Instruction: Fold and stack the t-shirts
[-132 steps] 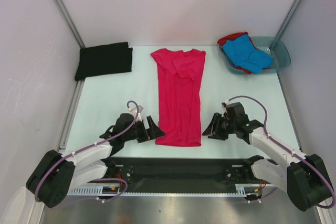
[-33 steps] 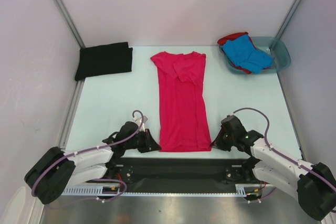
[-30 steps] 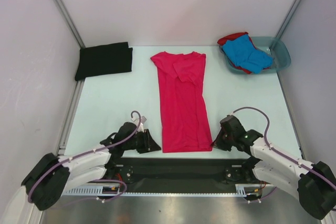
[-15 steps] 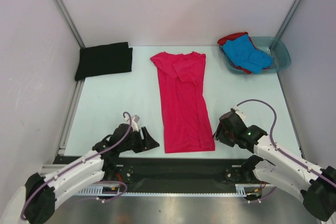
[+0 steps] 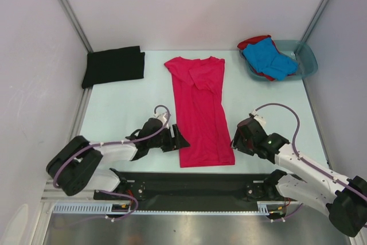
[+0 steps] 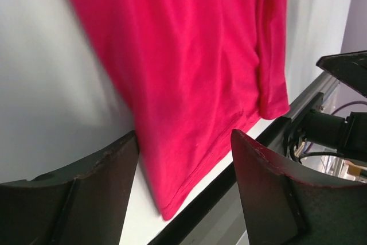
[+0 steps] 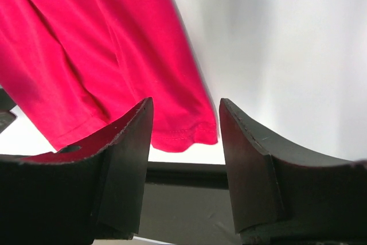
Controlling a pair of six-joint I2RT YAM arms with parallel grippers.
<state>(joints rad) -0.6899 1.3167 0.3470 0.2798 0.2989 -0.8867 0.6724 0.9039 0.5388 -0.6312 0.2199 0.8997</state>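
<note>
The magenta-pink t-shirt (image 5: pixel 198 107) lies flat in a long narrow strip at the table's middle, sleeves folded in, hem toward me. My left gripper (image 5: pixel 179 140) stands open beside its lower left edge, and the left wrist view shows the shirt (image 6: pixel 189 55) with its hem corner lying loose between the open jaws of my left gripper (image 6: pixel 183 196). My right gripper (image 5: pixel 235 142) stands open at the lower right corner. The right wrist view shows the shirt (image 7: pixel 97 44) free in front of my right gripper (image 7: pixel 184 162). A folded black t-shirt (image 5: pixel 113 66) lies at the back left.
A teal plastic basin (image 5: pixel 308 61) at the back right holds a blue t-shirt (image 5: pixel 268 58) on top of a red one (image 5: pixel 252 42). A black rail (image 5: pixel 195 182) runs along the near table edge. Metal posts and walls close in both sides.
The right gripper has opened and let go of the pink shirt's hem corner. The left gripper has moved over to the shirt's left edge, and the right has lifted slightly.
</note>
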